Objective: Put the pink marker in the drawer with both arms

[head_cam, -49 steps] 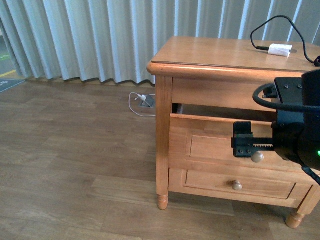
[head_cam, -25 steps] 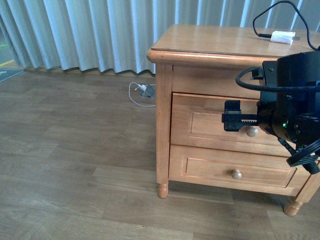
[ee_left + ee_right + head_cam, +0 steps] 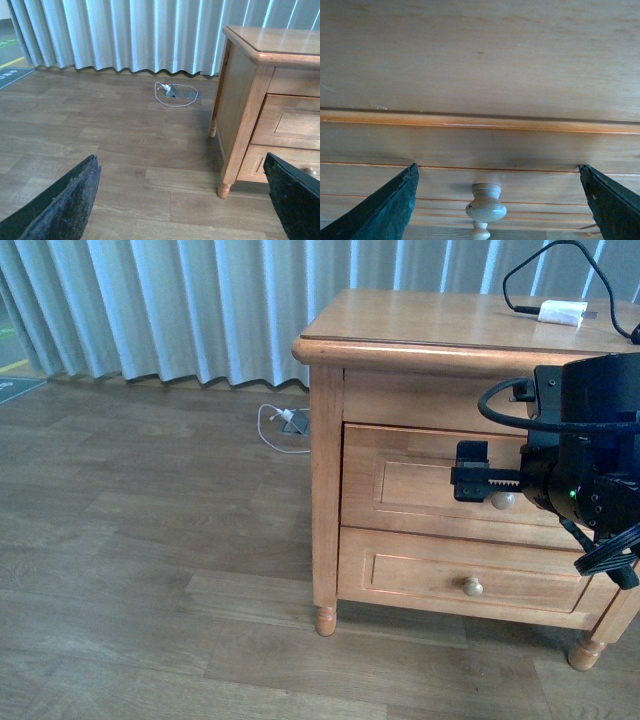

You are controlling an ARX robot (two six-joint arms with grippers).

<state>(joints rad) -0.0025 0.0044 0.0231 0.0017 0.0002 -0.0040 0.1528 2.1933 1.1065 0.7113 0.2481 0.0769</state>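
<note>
Upper light-wood drawer [image 3: 440, 483] with round wooden knob [image 3: 503, 501]: shut flush in the wooden desk [image 3: 420, 325] | black right gripper [image 3: 487, 483]: just before the knob, jaws spread wide, gripping nothing | black left gripper [image 3: 185, 200]: over the wood floor [image 3: 100, 130], jaws spread, empty | pink marker: nowhere visible

The right arm [image 3: 585, 465] covered the right part of the drawer [image 3: 420, 485] front. The table [image 3: 430, 335] ran off the front picture's right edge. The charger [image 3: 562, 312] there was too small to read.
</note>
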